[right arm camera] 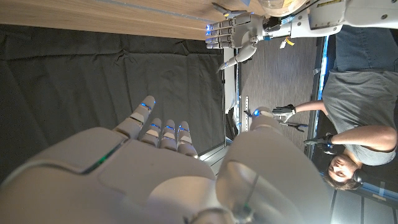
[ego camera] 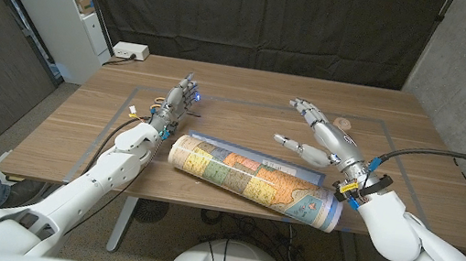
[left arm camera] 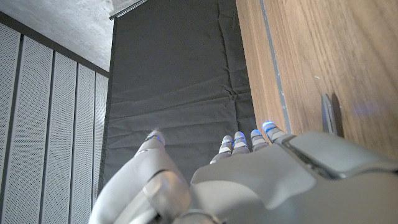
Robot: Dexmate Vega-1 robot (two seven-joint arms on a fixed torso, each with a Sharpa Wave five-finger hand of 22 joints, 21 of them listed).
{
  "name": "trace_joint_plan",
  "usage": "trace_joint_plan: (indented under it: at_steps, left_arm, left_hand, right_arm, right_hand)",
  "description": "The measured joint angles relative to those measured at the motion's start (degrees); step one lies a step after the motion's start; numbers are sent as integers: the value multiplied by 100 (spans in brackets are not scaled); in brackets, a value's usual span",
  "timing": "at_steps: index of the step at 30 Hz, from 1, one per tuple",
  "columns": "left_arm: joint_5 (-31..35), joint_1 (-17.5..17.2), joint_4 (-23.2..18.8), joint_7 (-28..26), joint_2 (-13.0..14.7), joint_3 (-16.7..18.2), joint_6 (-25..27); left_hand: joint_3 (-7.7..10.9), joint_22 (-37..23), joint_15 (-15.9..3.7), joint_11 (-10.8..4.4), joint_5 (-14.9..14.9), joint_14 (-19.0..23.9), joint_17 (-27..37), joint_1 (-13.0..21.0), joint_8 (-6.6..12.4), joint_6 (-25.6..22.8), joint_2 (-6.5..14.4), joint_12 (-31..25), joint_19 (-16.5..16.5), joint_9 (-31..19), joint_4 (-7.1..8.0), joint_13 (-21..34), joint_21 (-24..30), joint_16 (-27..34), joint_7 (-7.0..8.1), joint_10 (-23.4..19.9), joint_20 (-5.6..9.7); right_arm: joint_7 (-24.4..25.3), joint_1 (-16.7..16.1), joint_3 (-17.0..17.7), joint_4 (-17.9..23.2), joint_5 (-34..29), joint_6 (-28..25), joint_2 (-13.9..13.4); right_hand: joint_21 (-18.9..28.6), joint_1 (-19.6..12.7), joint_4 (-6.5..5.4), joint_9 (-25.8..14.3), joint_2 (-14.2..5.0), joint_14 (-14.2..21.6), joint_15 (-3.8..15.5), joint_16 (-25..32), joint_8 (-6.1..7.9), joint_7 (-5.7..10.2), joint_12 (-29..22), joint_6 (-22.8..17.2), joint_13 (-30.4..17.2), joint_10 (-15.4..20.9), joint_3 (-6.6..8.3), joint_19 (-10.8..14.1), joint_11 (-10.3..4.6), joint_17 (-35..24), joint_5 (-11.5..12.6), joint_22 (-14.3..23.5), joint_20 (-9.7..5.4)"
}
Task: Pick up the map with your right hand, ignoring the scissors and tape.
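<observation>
The map (ego camera: 253,180) is a rolled, coloured sheet lying on its side near the table's front edge, running from the middle toward the right. My right hand (ego camera: 320,136) hovers just behind the roll's right part with its fingers spread, holding nothing and clear of the map. In the right wrist view its fingers (right arm camera: 163,134) reach out with nothing between them. My left hand (ego camera: 177,104) stands on its edge beside the roll's left end, fingers pointing toward the table's back, also holding nothing. It shows again in the left wrist view (left arm camera: 249,180) and the right wrist view (right arm camera: 233,31).
The wooden table (ego camera: 432,160) carries a taped rectangle outline. A small round pale object (ego camera: 342,124) lies just behind my right hand. A white power strip (ego camera: 131,51) sits at the back left corner. A person (right arm camera: 364,118) holding controllers stands off to the side.
</observation>
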State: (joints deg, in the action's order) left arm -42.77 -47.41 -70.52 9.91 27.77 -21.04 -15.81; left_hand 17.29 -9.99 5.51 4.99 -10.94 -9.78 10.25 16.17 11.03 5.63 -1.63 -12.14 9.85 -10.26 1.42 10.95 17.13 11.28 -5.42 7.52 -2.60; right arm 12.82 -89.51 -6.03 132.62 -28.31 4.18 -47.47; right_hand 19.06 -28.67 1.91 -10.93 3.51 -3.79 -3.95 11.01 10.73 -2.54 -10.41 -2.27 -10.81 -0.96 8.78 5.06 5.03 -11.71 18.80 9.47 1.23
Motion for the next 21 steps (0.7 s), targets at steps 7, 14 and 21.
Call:
trace_joint_plan:
  at_steps: [7,14,21]
  left_arm:
    - [0,0,-6,4,11,3,0]
    - [0,-8,-55,1,33,5,2]
    - [6,-45,-119,-26,54,11,19]
  left_hand:
    - [24,0,0,0,0,0,0,0,0,-31,0,0,0,0,-24,0,0,0,-31,0,0]
    - [24,0,0,0,0,0,0,0,0,-44,0,0,0,0,-24,0,-40,0,-18,0,0]
    - [16,0,0,0,0,0,0,30,0,-62,30,0,0,0,-31,0,-62,0,1,0,1]
  right_arm:
    - [-48,-18,-59,61,-109,-67,-67]
    - [-83,-18,-95,78,-186,-68,-128]
    - [-135,-43,-120,156,-273,-110,-202]
  right_hand:
    - [-83,-220,143,0,87,-73,-75,0,-32,193,0,211,0,-83,8,89,-40,0,112,0,132]
    - [-133,-360,244,0,121,-34,-267,25,-54,256,0,460,1,-234,-15,195,-94,-1,200,0,282]
    - [-233,-424,309,-14,190,-51,-446,25,-54,325,0,546,1,-306,-45,273,-82,-1,270,0,650]
